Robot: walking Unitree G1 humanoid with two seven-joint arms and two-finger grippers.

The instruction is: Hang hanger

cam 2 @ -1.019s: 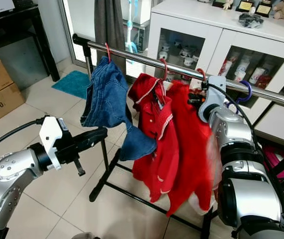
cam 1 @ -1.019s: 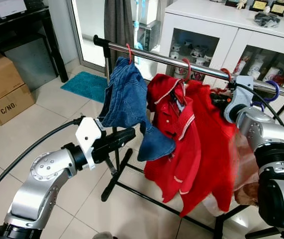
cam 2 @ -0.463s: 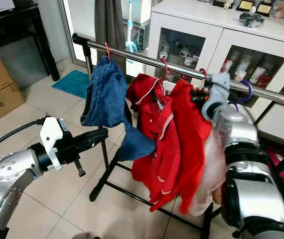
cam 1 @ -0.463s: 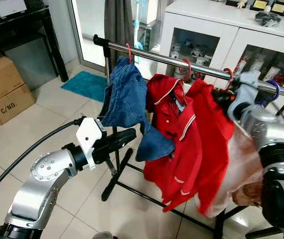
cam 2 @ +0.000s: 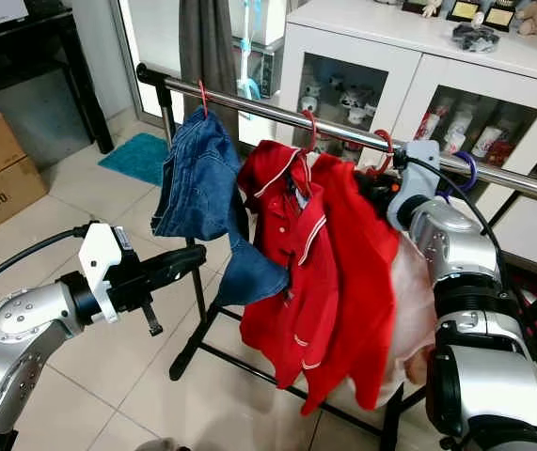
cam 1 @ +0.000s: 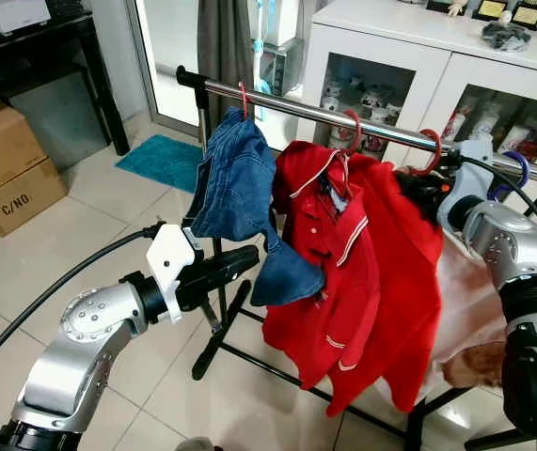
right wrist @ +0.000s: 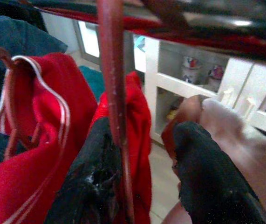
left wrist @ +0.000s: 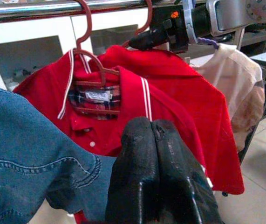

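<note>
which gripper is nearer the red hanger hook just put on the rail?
Right. The right gripper is up at the rail, its fingers open around the red hanger. The left gripper hangs low, below the denim garment, fingers shut.

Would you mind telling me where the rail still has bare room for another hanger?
The rail is bare between the denim garment's hanger and the first red shirt's hanger. It gets crowded further along: the second red hanger, the right gripper and a purple hanger sit close together there.
</note>
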